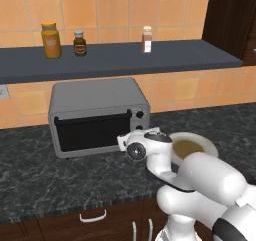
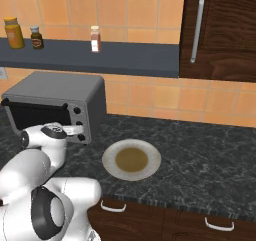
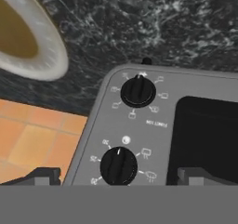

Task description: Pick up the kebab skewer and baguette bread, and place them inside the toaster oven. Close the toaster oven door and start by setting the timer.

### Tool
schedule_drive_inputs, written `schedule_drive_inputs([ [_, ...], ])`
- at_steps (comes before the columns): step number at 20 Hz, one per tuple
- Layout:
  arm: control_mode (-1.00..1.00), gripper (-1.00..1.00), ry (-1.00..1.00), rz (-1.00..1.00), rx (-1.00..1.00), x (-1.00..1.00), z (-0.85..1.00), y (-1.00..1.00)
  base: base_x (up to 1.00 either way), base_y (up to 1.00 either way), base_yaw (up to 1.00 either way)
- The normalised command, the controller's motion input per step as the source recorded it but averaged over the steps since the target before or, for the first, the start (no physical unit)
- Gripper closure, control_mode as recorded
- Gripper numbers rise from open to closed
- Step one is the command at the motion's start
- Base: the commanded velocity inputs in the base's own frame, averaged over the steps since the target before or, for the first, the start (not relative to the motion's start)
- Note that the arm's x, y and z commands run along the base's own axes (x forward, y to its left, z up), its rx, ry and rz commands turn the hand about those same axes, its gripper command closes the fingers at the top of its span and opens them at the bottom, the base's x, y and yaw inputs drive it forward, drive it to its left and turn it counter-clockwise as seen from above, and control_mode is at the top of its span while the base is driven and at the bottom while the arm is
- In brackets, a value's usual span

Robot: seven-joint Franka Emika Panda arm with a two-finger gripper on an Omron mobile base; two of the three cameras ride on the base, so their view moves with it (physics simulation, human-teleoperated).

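The grey toaster oven (image 1: 97, 97) stands on the dark counter against the tiled wall. Its toaster oven door (image 1: 90, 132) is up and shut, dark glass facing me. My gripper (image 3: 118, 179) is open, close in front of the oven's knob panel. In the rolled hand view one black knob (image 3: 118, 166) sits between the wide-apart fingertips (image 3: 44, 175), and a second knob (image 3: 138, 91) lies above it. From the base views my hand (image 1: 137, 146) hovers at the oven's front right corner. The kebab skewer and the baguette bread are hidden from view.
A round white plate (image 2: 111, 157) with a brownish centre lies on the counter right of the oven. Above the oven, a dark shelf (image 1: 190, 55) carries three jars. A dark wooden cabinet (image 2: 220, 30) hangs at the upper right.
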Motion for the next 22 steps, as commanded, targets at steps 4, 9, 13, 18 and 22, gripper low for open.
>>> schedule_drive_inputs([
  [4,-1.0,-1.0,0.0,0.0,0.06,0.35,-0.22,0.0,0.0,0.0,0.0],
  [9,-1.0,-1.0,-0.03,0.0,0.07,0.07,-0.23,0.0,0.0,0.0,0.0],
  [13,-1.0,-1.0,-0.08,0.0,0.06,0.0,-0.16,0.0,0.0,0.0,0.0],
  [18,-1.0,-1.0,-0.08,0.0,0.02,0.0,0.0,-0.01,0.0,0.0,0.0],
  [22,-1.0,-1.0,-0.04,0.0,0.03,0.03,0.0,0.0,0.0,0.0,0.0],
])
